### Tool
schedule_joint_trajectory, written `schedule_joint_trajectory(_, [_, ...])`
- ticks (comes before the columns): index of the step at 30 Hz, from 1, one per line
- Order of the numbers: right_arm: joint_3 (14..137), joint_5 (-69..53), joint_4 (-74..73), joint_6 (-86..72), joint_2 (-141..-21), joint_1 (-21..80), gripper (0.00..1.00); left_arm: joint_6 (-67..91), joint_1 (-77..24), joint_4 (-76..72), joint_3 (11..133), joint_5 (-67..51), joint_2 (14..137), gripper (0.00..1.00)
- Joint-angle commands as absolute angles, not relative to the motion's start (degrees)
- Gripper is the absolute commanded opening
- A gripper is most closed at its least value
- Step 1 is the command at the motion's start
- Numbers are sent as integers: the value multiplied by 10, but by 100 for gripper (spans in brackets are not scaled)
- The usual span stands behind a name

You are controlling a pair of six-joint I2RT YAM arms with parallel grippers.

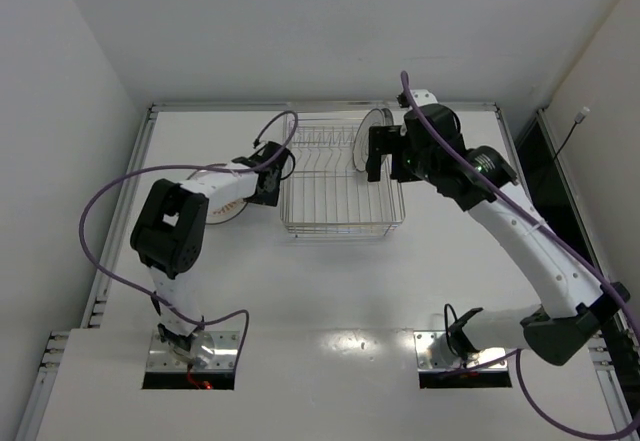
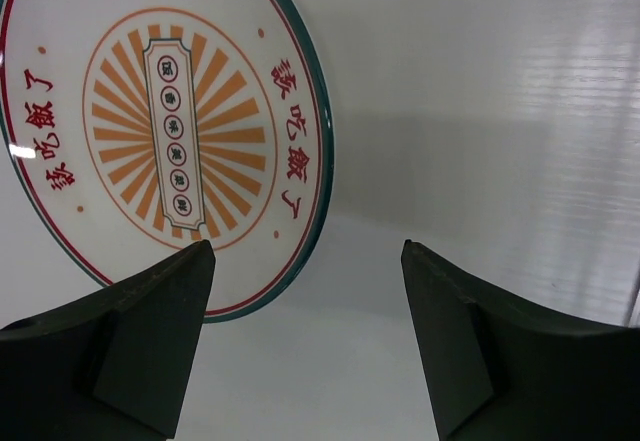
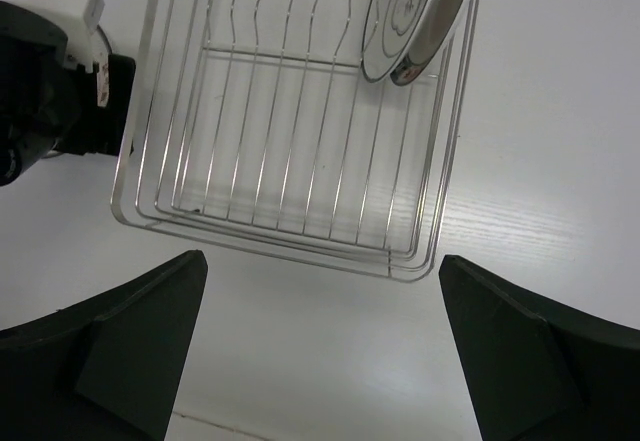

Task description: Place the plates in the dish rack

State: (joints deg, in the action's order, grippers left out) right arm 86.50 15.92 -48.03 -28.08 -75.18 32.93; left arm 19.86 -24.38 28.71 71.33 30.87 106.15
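White plate (image 2: 170, 131) — teal rim, orange sunburst, silver wire rack (image 3: 280, 244)

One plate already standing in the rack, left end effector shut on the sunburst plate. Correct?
Not quite. The left wrist view shows the left end effector open with nothing gripped, and the sunburst plate lies just ahead of it. The rest holds: the other plate does stand in the rack.

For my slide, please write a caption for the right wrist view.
Open dark fingers frame a rectangular silver wire dish rack holding one round white plate on edge.
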Motion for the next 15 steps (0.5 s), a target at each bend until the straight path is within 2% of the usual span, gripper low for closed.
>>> schedule_joint_trajectory(1, [861,136,-473,-281,-725,332,100,206,-245,311,743,340,1084,73])
schedule_joint_trajectory(9, [872,131,-473,-281,-708,327,100,216,-245,346,761,370,1153,73])
schedule_joint_trajectory(12, [908,131,-513,-281,-713,327,100,216,-245,357,772,376,1172,68])
schedule_joint_trajectory(15, [902,143,-519,-281,-687,327,100,216,-245,363,777,376,1186,55])
